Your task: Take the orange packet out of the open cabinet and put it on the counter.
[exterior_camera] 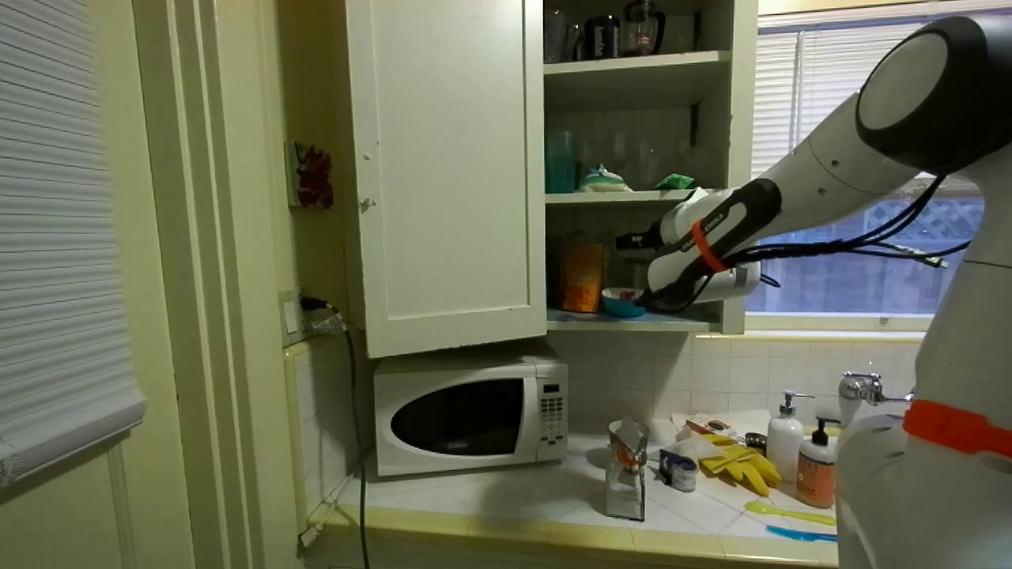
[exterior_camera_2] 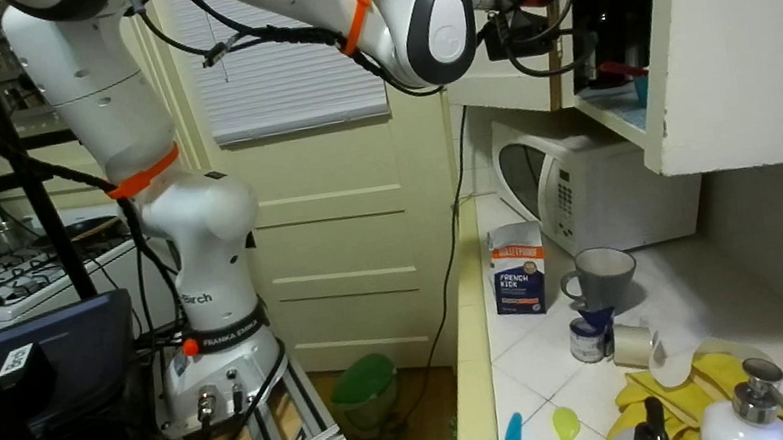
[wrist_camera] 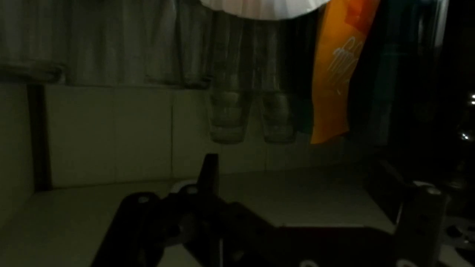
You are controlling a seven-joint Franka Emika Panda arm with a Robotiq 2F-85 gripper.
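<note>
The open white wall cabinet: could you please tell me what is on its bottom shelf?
I can see a bright-orange rectangular packet, a small round blue bowl beside it and, in the wrist view, clear drinking glasses. The packet hides anything directly behind it.

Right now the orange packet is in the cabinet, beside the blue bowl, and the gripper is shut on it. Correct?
Not the grip: the gripper is open. The wrist view shows its jaws wide apart, without the orange packet between them. The rest holds: packet in the cabinet, beside the blue bowl.
</note>
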